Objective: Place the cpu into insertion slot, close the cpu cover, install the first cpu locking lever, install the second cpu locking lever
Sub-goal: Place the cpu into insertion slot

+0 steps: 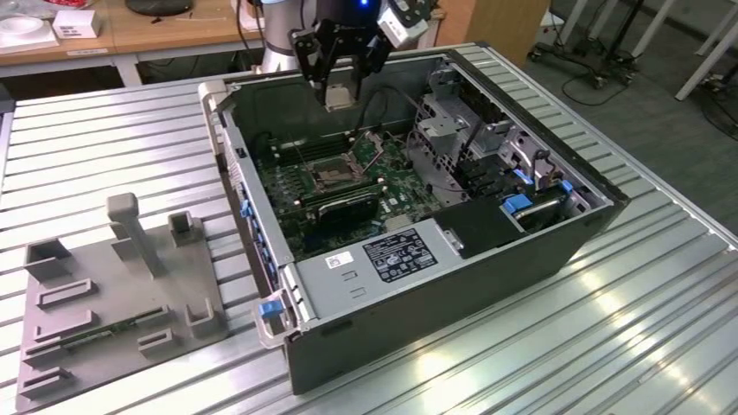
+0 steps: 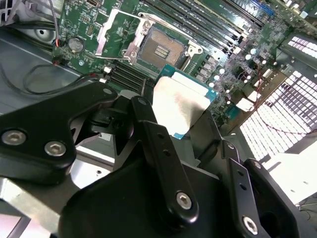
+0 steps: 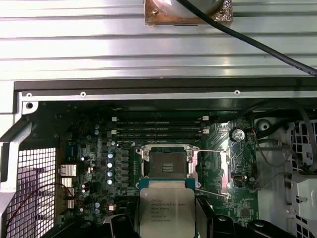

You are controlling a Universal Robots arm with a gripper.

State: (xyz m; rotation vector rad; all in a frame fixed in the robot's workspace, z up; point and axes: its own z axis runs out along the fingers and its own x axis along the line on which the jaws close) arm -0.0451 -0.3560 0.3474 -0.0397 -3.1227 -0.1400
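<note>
Gripper (image 1: 338, 92), clamped on the cpu (image 2: 181, 104), should hold it level, squared over the insertion slot (image 3: 167, 164) beneath.

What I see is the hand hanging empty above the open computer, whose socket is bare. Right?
Not quite: the hand is not empty. It holds the cpu, as the second wrist view shows. It does hang above the open computer, and the socket is bare.

One cpu (image 3: 166, 213), one insertion slot (image 3: 166, 163), one cpu cover (image 2: 105, 32), one open computer case (image 1: 461, 285), one grey fixture plate (image 1: 104, 320) on the counter (image 1: 645, 346).
</note>
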